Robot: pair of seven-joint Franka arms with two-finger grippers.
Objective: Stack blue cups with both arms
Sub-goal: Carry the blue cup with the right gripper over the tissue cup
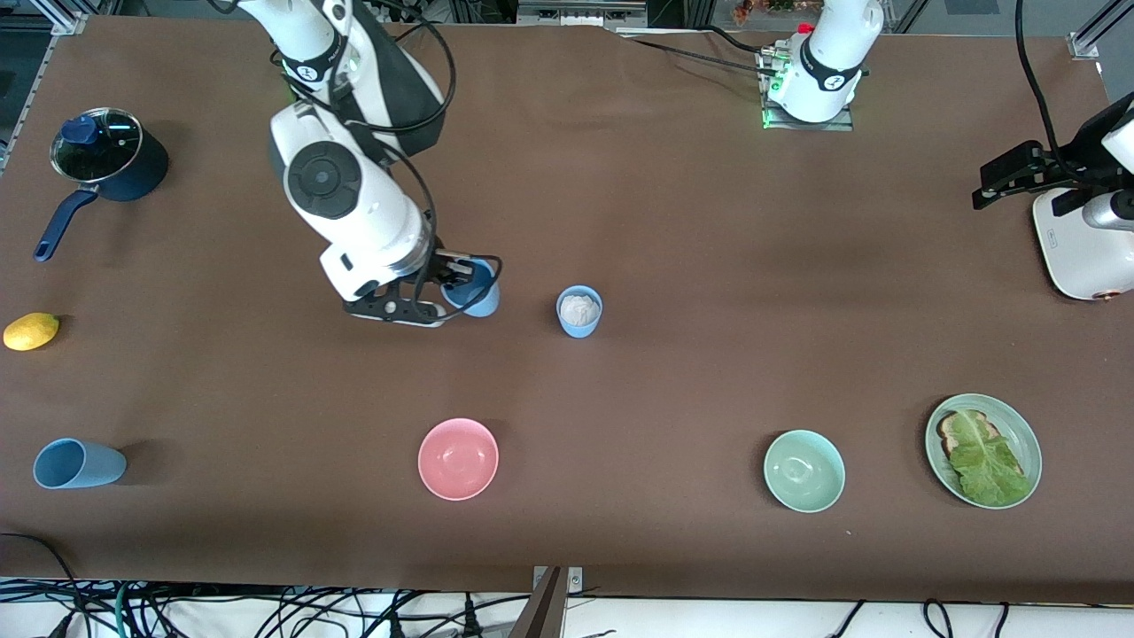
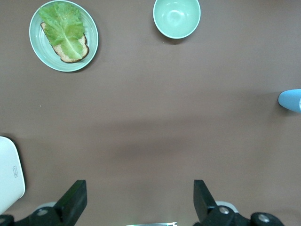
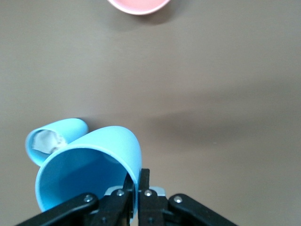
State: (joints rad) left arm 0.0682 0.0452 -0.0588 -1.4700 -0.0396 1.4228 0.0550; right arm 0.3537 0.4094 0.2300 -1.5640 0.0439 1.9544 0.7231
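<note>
My right gripper (image 1: pixel 450 282) (image 3: pixel 138 176) is shut on the rim of a sky blue cup (image 1: pixel 473 292) (image 3: pixel 89 165), one finger inside and one outside, and the cup hangs tilted well above the table's middle. Beside it, toward the left arm's end, a second blue cup (image 1: pixel 578 311) (image 3: pixel 52 139) stands upright with a crumpled white wad in it. A third blue cup (image 1: pixel 78 463) lies on its side near the front edge at the right arm's end. My left gripper (image 1: pixel 1017 174) (image 2: pixel 139 197) waits open over bare table at the left arm's end, holding nothing.
A pink bowl (image 1: pixel 458 458) (image 3: pixel 138 4), a pale green bowl (image 1: pixel 803 470) (image 2: pixel 177 18) and a green plate (image 1: pixel 1028 443) (image 2: pixel 35 47) of toast and lettuce line the front. A dark blue lidded pot (image 1: pixel 106 159) and a lemon (image 1: pixel 31 331) sit at the right arm's end. A white appliance (image 1: pixel 1081 248) stands by the left gripper.
</note>
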